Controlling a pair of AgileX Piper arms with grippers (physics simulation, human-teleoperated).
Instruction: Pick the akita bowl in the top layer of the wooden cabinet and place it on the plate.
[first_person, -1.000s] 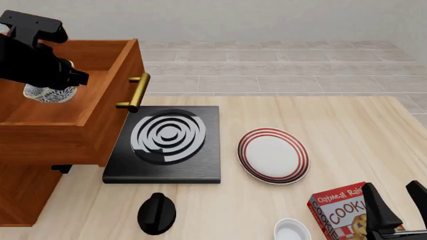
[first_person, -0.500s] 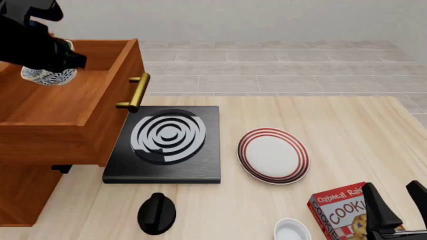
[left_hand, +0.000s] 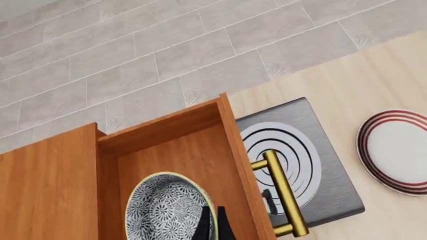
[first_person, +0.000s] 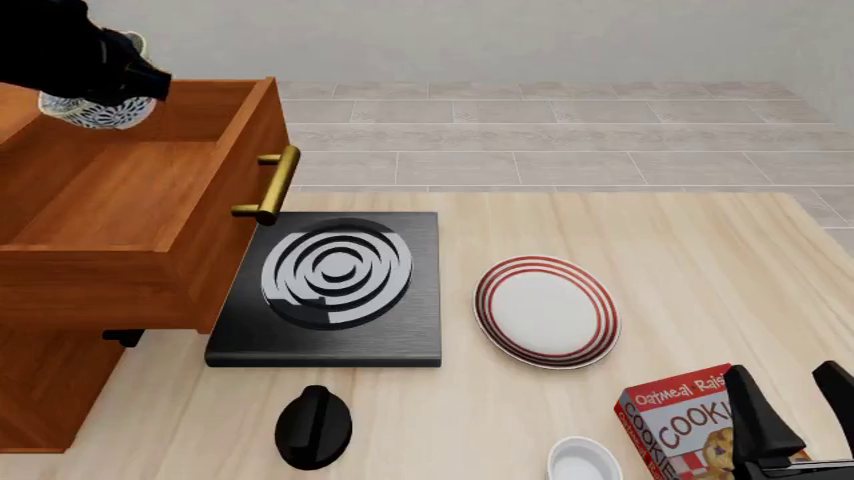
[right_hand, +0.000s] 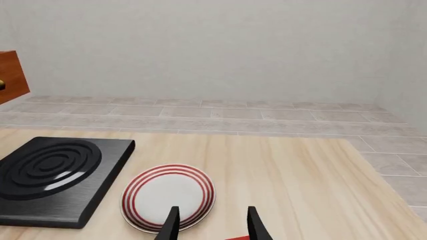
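The akita bowl (first_person: 91, 110) hangs above the open top layer (first_person: 120, 200) of the wooden cabinet (first_person: 40, 380), at the front view's far left. My left gripper (first_person: 114, 75) is shut on its rim; in the left wrist view the fingers (left_hand: 212, 225) pinch the bowl's (left_hand: 167, 210) edge over the drawer floor (left_hand: 173, 160). The drawer's brass handle (first_person: 271, 185) juts toward the stove. The plate (first_person: 547, 310) with red rings lies on the table to the right, also seen as the plate (right_hand: 168, 196) in the right wrist view. My right gripper (first_person: 794, 400) is open, low at the near right.
A black square stove (first_person: 334, 285) with white rings sits between cabinet and plate. A black knob (first_person: 312, 425) lies near the front edge. A small white bowl (first_person: 585, 462) and a red cookie box (first_person: 681, 420) sit beside my right gripper.
My left gripper has lifted the akita bowl up out of the drawer, from its floor to above the rim. The right arm has stayed still.
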